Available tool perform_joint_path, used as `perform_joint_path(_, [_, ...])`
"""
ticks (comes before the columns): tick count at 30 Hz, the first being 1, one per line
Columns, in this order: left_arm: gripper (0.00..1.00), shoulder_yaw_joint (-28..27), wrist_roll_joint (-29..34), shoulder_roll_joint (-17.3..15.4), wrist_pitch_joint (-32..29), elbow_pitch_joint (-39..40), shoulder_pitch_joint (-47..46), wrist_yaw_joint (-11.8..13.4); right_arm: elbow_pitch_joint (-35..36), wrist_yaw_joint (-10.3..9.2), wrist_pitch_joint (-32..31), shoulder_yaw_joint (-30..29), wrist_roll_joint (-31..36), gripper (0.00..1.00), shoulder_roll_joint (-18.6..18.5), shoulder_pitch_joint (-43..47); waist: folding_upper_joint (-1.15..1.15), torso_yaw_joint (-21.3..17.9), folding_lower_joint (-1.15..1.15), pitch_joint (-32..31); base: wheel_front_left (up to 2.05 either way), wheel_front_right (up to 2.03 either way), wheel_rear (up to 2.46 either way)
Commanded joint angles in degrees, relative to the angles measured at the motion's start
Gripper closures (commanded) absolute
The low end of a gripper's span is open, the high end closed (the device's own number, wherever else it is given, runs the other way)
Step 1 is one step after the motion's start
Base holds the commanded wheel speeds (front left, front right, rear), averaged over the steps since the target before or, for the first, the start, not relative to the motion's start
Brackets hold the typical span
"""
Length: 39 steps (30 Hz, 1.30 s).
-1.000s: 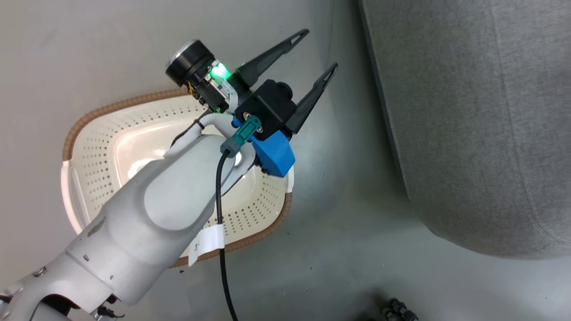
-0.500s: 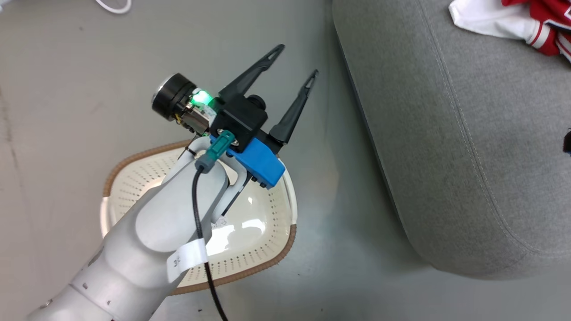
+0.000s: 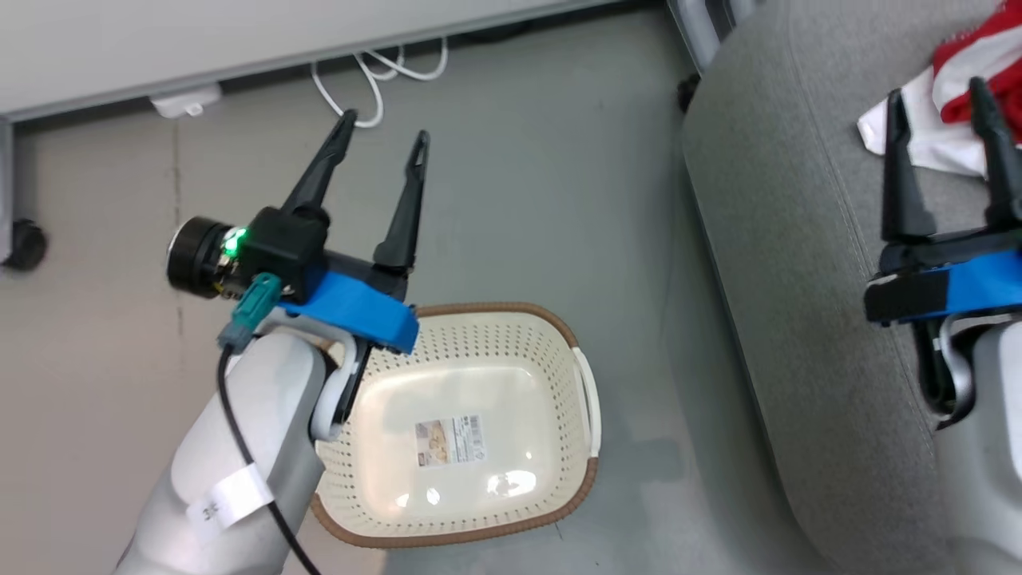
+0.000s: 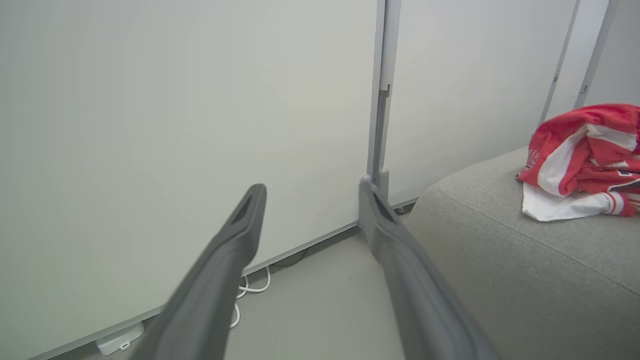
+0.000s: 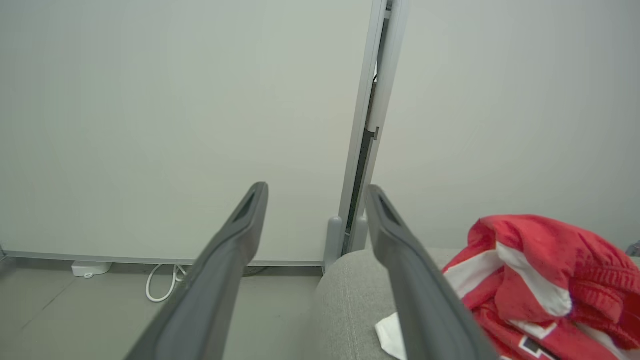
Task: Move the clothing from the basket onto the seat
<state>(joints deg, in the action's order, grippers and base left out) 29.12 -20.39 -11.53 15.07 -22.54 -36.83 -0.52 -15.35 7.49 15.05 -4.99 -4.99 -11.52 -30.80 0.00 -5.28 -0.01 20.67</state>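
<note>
Your left gripper (image 3: 385,128) stands spread wide with nothing between its fingers, held over bare floor (image 3: 559,160). Your right gripper (image 3: 935,89) is likewise released and carries nothing, with its fingers pointing up the head view. Just behind the left gripper's wrist, toward you, sits the basket (image 3: 479,343), upright on the floor. The blue wrist block overlaps its far left rim, and its pale bottom shows a printed label (image 3: 449,441). The right gripper hovers over the seat (image 3: 798,279). The clothing (image 3: 978,48) lies bunched on that seat at the right gripper's fingertips. In the right wrist view it sits ahead and to the right of the right-hand finger, red with white stripes and a white edge nearest the finger. You cannot tell whether the tips touch the cloth. From the left gripper the seat lies off to the right, well apart, with the clothing on its far part. Ahead of the left fingertips a white cable (image 3: 375,72) loops on the floor at the foot of a pale wall panel (image 4: 150,125), and a dark caster (image 3: 24,243) stands far to the left.
</note>
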Motion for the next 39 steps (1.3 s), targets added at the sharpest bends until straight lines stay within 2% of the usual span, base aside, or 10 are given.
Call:
perform_joint_path(1, [0.0, -2.12, 0.75, 0.11, 0.14, 0.66, 2.04, 0.09, -0.42, 0.01, 0.19, 1.12, -0.11, 0.0, 0.43, 1.34, 0.0, 2.56, 0.01, -3.16, 0.0, 0.0, 0.0])
perform_joint_path(10, [0.0, -13.79, 4.24, 1.32, 0.14, 3.75, 11.34, -0.82, -1.78, 0.01, 0.19, 5.35, -1.7, 0.0, 2.34, 3.45, 0.0, 5.61, 0.01, -8.2, 0.0, 0.0, 0.0])
perform_joint_path(17, [0.0, -20.49, 6.94, 3.45, 0.15, 5.74, 18.33, -2.63, -2.01, 0.01, 0.19, 5.49, -3.1, 0.0, 3.71, 7.66, 0.0, 7.09, 0.01, -12.2, 0.0, 0.0, 0.0])
perform_joint_path(31, [0.0, -27.88, 9.9, 7.32, 0.14, 8.89, 29.12, -5.26, 0.66, 0.01, 0.19, 4.96, -4.71, 0.0, 6.22, 19.8, 0.0, 6.93, 0.01, -18.19, 0.0, 0.0, 0.0])
perform_joint_path(39, [0.0, -28.67, 10.16, 8.31, 0.14, 10.02, 33.35, -6.17, 1.64, 0.01, 0.19, 4.38, -5.14, 0.0, 7.27, 24.55, 0.0, 7.27, 0.01, -20.12, 0.0, 0.0, 0.0])
